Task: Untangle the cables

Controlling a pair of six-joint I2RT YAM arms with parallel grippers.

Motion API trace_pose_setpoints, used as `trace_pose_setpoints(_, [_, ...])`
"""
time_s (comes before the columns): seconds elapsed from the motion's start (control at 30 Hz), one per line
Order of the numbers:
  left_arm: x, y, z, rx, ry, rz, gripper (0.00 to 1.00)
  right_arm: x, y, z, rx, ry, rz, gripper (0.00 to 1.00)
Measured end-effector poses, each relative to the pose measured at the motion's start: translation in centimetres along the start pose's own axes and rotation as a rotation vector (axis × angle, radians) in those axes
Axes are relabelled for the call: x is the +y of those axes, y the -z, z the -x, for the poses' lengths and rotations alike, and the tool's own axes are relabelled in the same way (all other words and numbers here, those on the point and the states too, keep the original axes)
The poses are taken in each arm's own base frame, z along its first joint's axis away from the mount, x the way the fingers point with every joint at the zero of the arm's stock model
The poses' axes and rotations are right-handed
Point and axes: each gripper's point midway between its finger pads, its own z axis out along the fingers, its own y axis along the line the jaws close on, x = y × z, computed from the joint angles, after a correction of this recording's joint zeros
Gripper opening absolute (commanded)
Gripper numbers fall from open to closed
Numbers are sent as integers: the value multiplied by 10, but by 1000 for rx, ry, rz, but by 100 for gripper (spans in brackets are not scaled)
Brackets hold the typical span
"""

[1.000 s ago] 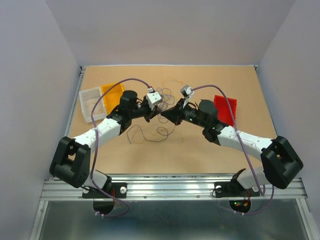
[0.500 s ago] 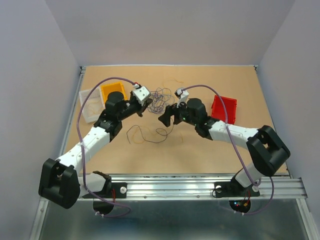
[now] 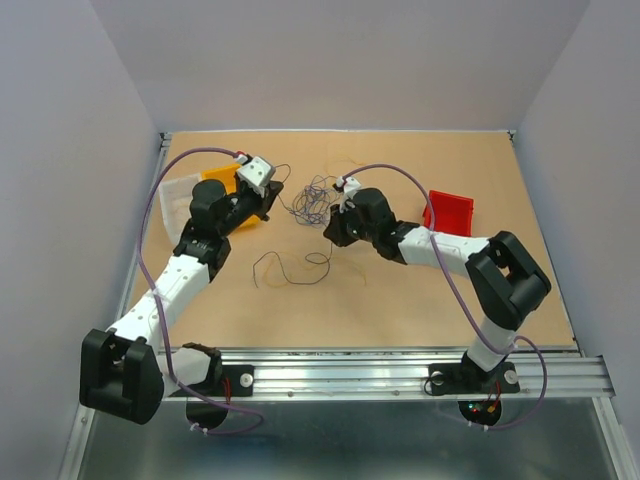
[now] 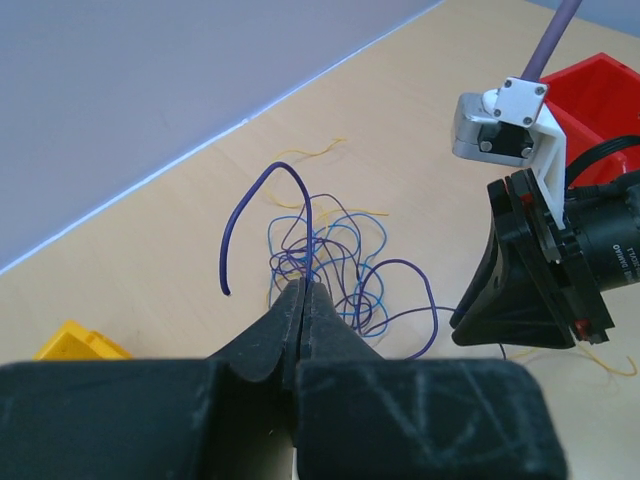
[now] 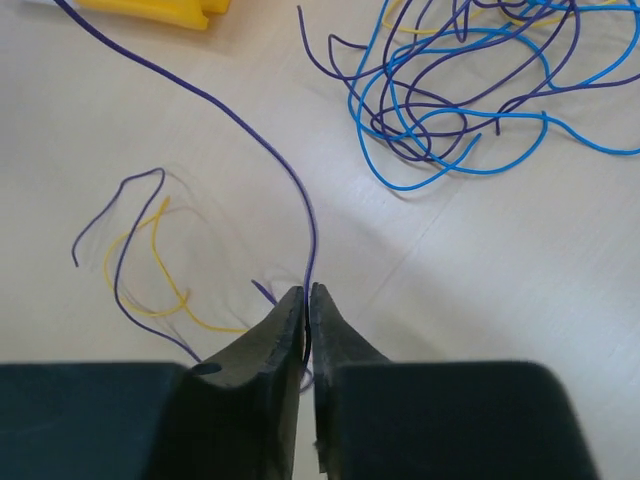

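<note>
The cables (image 3: 316, 200) lie as a tangle of thin purple, blue and yellow strands at mid-table, between the two grippers. In the left wrist view the tangle (image 4: 335, 265) sits just beyond my left gripper (image 4: 303, 290), which is shut on a purple strand that rises and arcs over to the left. My left gripper (image 3: 272, 192) is left of the tangle. My right gripper (image 5: 305, 293) is shut on another purple strand that runs up and to the left, with the tangle (image 5: 450, 90) beyond it to the right. Seen from above, the right gripper (image 3: 331, 229) is just below and right of the tangle.
A loose dark strand (image 3: 295, 268) and yellow loops (image 5: 160, 270) lie on the table nearer the arms. A yellow bin (image 3: 222, 184) and a clear bin (image 3: 178, 200) stand at the left, behind the left arm. A red bin (image 3: 448, 212) stands at the right.
My left gripper has drawn back to the left and away with its strand. My right gripper moved down toward the table, opened, then shut on a purple strand.
</note>
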Motion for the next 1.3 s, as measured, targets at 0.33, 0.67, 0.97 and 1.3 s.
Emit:
trace_pose_setpoints(0.33, [-23,-11,-26,52,27,-158,21,40,16,1,-7,1,218,0])
trace_pose_setpoints(0.67, [-85,-18,-74,176,26,-449,50,92,111,71,-363,60,412,1])
trace_pose_setpoints(0.97, [-107,-9,-70,145,-7,-594,59,91,109,68,-364,55,413,0])
trace_pose_setpoints(1.3, [-67,-13,-69,155,81,-447,57,84,106,64,-367,50,384,1])
